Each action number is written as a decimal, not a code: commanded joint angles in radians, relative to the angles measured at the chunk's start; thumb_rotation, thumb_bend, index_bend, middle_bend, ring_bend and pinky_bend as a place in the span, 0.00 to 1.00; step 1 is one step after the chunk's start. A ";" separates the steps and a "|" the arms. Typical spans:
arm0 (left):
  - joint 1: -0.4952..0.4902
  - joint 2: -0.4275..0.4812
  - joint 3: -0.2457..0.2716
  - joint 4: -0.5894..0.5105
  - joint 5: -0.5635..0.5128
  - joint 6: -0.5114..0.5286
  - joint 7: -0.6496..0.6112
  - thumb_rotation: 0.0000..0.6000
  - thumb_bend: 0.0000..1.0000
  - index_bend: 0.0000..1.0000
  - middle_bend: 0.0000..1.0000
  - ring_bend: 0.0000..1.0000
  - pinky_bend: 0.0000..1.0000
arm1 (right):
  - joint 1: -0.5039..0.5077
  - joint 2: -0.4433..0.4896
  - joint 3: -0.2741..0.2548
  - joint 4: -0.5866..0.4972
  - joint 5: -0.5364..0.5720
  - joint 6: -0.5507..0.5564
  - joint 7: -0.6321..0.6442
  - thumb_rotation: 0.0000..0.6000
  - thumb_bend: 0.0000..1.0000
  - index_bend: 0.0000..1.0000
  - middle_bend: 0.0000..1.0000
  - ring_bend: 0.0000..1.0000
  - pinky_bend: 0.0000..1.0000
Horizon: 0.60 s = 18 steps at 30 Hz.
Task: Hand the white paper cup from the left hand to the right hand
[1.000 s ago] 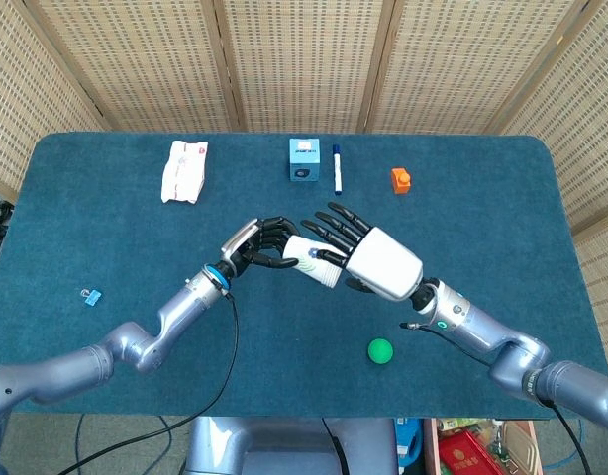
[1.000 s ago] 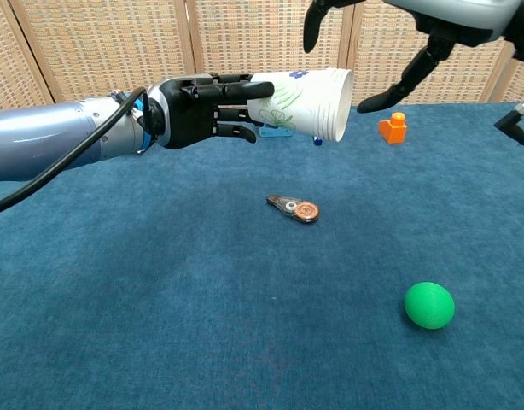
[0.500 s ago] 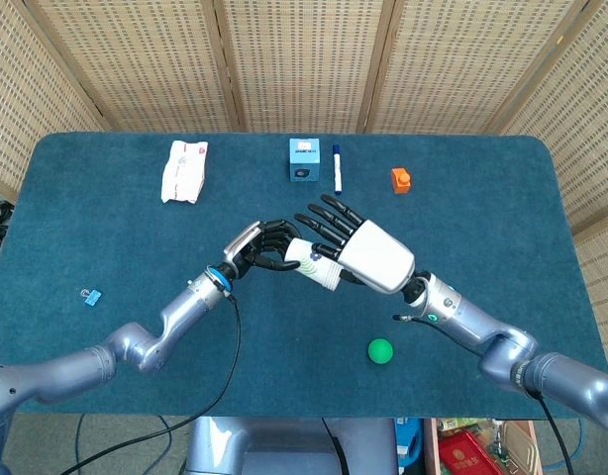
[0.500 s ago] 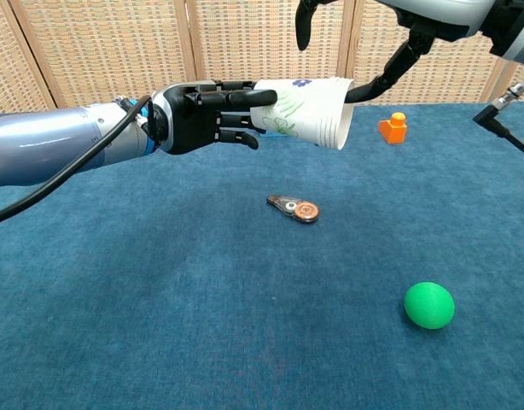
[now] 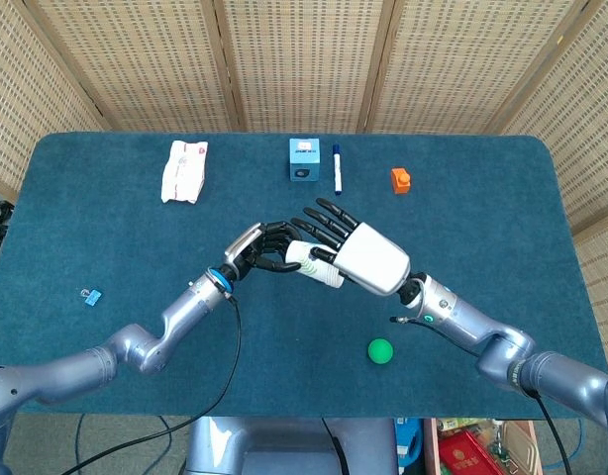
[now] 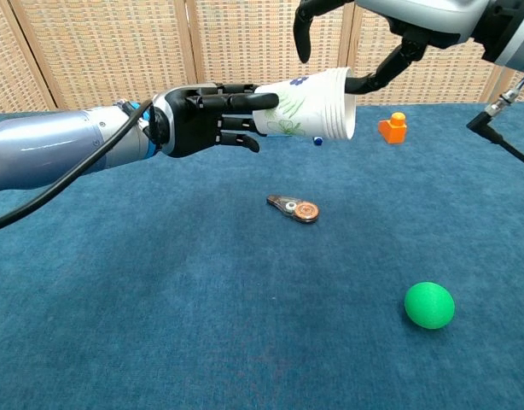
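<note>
Our left hand point(image 6: 202, 120) grips the white paper cup point(image 6: 311, 107) sideways above mid-table, mouth offered to our right hand point(image 5: 358, 252), fingers spread over it, not yet closed.

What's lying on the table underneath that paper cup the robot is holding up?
A small flat orange-and-silver object lies below the paper cup. From the head view, the hands hide it.

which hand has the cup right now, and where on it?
The left hand grips the white paper cup around its base end, holding it sideways above the table. The right hand hovers open over the cup's rim end and holds nothing yet.
</note>
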 commanded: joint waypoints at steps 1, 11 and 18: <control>0.000 -0.001 -0.001 0.000 -0.001 0.000 -0.001 1.00 0.10 0.52 0.52 0.52 0.54 | 0.005 -0.001 -0.001 -0.002 0.006 -0.004 -0.002 1.00 0.48 0.51 0.17 0.00 0.11; 0.001 0.000 -0.004 -0.001 0.003 0.002 -0.004 1.00 0.10 0.52 0.52 0.52 0.54 | 0.011 -0.002 -0.017 0.002 0.008 0.002 -0.009 1.00 0.52 0.59 0.17 0.00 0.11; 0.001 -0.002 -0.002 -0.002 0.004 -0.001 -0.001 1.00 0.10 0.52 0.52 0.52 0.54 | 0.014 0.000 -0.022 0.001 0.011 0.011 -0.010 1.00 0.54 0.61 0.17 0.00 0.12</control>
